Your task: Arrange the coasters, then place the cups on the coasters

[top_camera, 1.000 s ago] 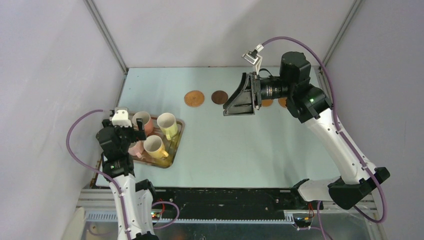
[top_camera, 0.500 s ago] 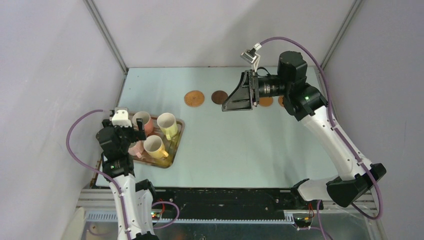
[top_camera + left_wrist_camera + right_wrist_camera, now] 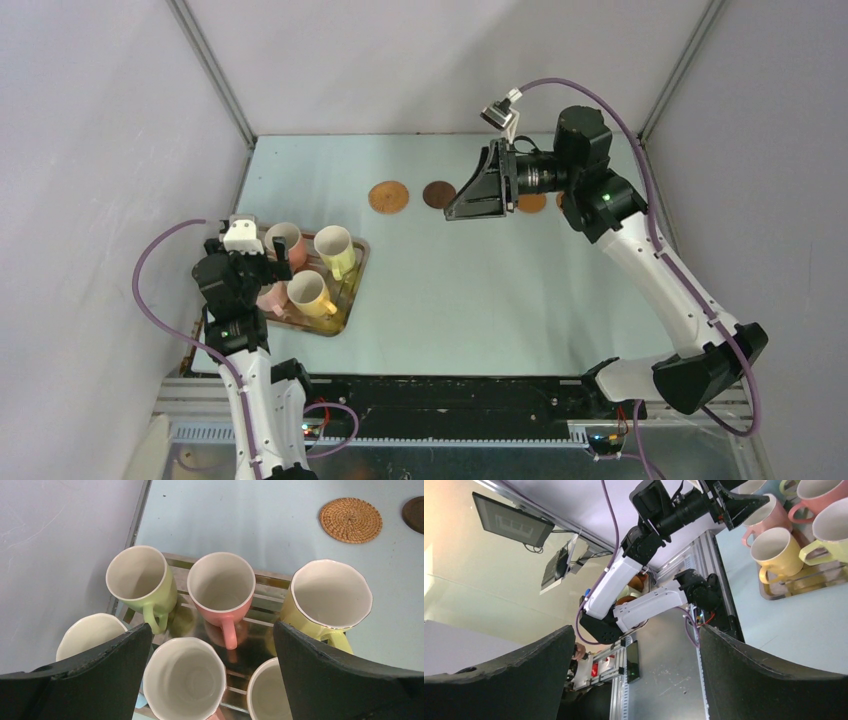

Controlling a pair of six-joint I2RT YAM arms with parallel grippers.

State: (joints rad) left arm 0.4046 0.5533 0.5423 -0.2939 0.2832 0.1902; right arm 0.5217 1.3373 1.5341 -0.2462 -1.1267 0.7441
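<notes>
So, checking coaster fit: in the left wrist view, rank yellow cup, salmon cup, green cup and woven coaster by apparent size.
Largest: yellow cup.
Then salmon cup and green cup, near alike, not ranked.
Smallest-looking: woven coaster, but it lies farther from the camera, so unsure.

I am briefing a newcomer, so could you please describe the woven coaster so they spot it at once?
Look at the far side of the blue table. The woven coaster is leftmost in the row there, tan and ribbed, unlike the dark coaster beside it.
</notes>
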